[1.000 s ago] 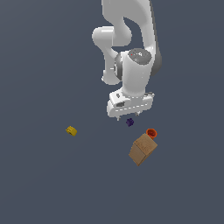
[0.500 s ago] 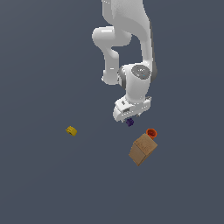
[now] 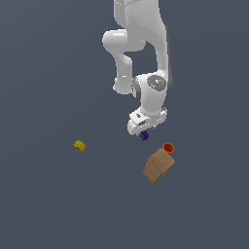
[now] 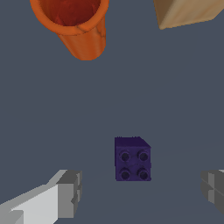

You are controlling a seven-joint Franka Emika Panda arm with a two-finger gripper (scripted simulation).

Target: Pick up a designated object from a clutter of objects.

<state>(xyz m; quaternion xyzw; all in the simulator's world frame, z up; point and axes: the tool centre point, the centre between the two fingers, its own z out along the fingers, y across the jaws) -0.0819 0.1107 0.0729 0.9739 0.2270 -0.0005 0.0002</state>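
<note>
The purple block (image 4: 132, 158) sits on the grey floor (image 3: 58, 204) between the gripper's (image 4: 142, 192) two fingers, nearer the pale finger than the one at the wrist view's cut-off edge, and touching neither. Four studs show on its upper face. In the exterior view the purple block (image 3: 144, 135) shows just under the gripper (image 3: 144, 127), hardly covered by the white hand.

The jaws stand wide apart, with clear floor on both sides of the block; the gripper holds nothing.

The orange-red cup (image 3: 168, 147) stands to the exterior view's right of the block, near it but apart, and the tan box (image 3: 158, 166) lies just beside the cup, on its near side. The yellow chunk (image 3: 79, 145) lies well apart at the exterior view's left.

In the wrist view the cup (image 4: 74, 24) and box (image 4: 188, 12) are cut off by the frame, and one finger (image 4: 213, 189) shows only partly. From outside, the fingers are too small to make out.
</note>
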